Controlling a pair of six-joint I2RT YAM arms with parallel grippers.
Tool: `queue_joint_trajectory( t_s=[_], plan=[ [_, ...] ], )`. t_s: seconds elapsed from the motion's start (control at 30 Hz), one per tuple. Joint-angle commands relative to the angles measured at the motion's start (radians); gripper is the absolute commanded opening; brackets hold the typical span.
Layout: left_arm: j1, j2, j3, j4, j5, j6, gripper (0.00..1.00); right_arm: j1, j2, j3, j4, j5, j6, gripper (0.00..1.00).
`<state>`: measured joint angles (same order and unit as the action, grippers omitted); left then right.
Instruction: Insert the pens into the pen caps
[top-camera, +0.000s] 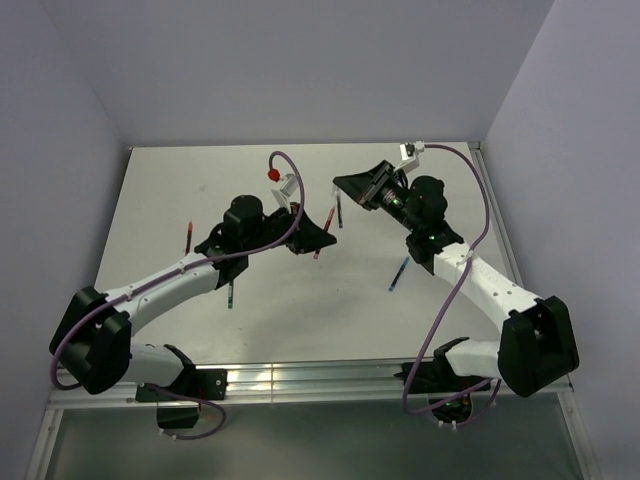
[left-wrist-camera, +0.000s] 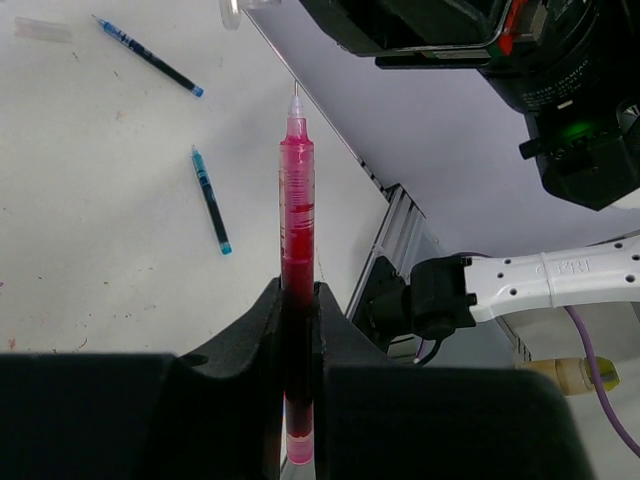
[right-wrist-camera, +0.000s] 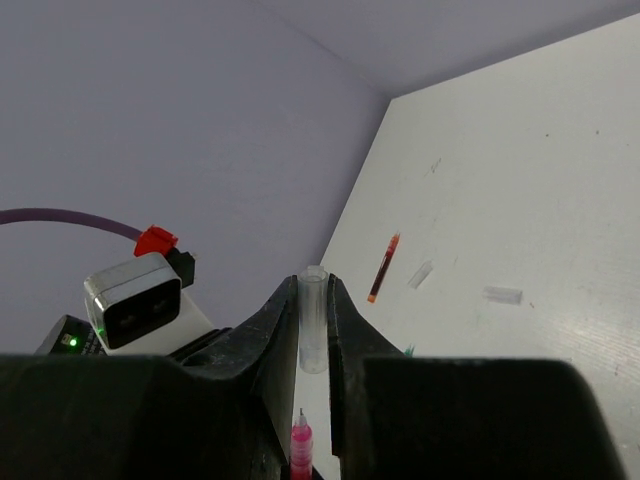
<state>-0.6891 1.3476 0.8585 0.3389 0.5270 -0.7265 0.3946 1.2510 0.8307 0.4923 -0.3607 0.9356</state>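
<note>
Left wrist, left jaws clamped on translucent red pen (left-wrist-camera: 297, 230), right jaws pinching clear cap (right-wrist-camera: 313, 320)

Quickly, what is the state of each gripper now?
The left gripper is shut on the red pen.
The right gripper is shut on the clear cap.

The red pen (left-wrist-camera: 297, 250) is glossy translucent plastic, the cap (right-wrist-camera: 313, 320) clear plastic, the table (left-wrist-camera: 90, 220) matt white.
</note>
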Motion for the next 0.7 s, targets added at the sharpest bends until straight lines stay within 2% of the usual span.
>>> queue_joint_trajectory(
  t_s=[0.0, 0.67],
  plan=[
    [-0.006, 0.005, 0.017, 0.037, 0.018, 0.012, 0.0, 0.015, 0.013, 0.011, 0.068, -0.017, 0.006, 0.0],
    [0.005, -0.051, 0.019, -0.021, -0.038, 0.058, 0.0, 0.027, 0.004, 0.007, 0.065, -0.006, -0.008, 0.0]
  ],
)
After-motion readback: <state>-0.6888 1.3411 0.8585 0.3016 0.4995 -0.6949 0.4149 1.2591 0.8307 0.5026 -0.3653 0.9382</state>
